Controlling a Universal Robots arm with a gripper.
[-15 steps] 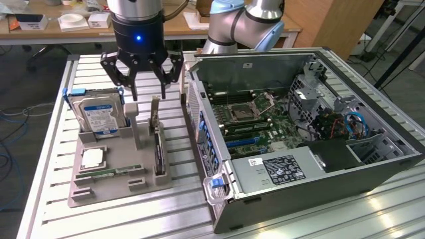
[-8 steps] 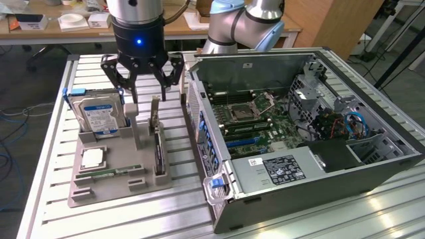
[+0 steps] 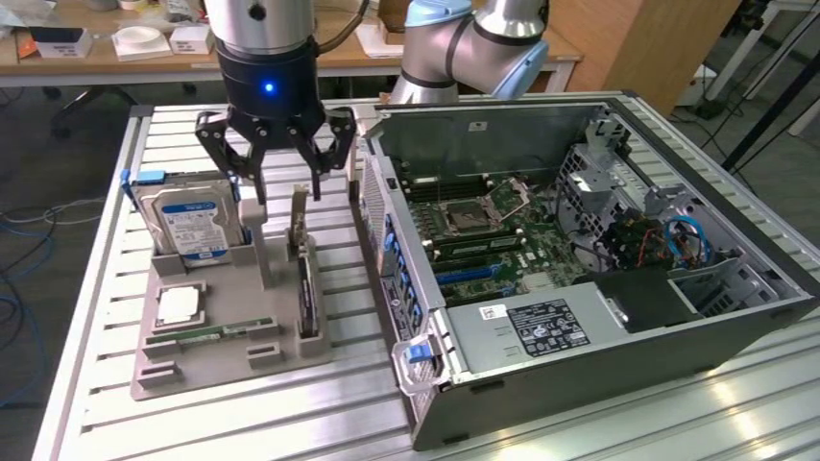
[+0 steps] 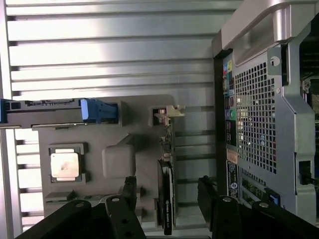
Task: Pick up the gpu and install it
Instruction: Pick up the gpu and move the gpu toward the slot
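Standing on edge in a slot of the grey tray (image 3: 218,370), on the tray's side nearest the open computer case (image 3: 717,317), the gpu (image 3: 305,279) sits below the claw (image 3: 284,178), whose jaws gape wide and hold nothing. An off-centre descent could land a jaw on the card's top edge and tip it in the tray. Print on the blue-white label of the hard drive (image 3: 192,226), at the tray's opposite side, is unreadable.

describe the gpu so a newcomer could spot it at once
Beside the open computer case, on the exterior view's left, a grey parts holder sits on the slatted table. The graphics card stands on edge in the holder's slot nearest the case. It is a thin dark board, unlike the thick blue-labelled hard drive and the flat green memory stick.
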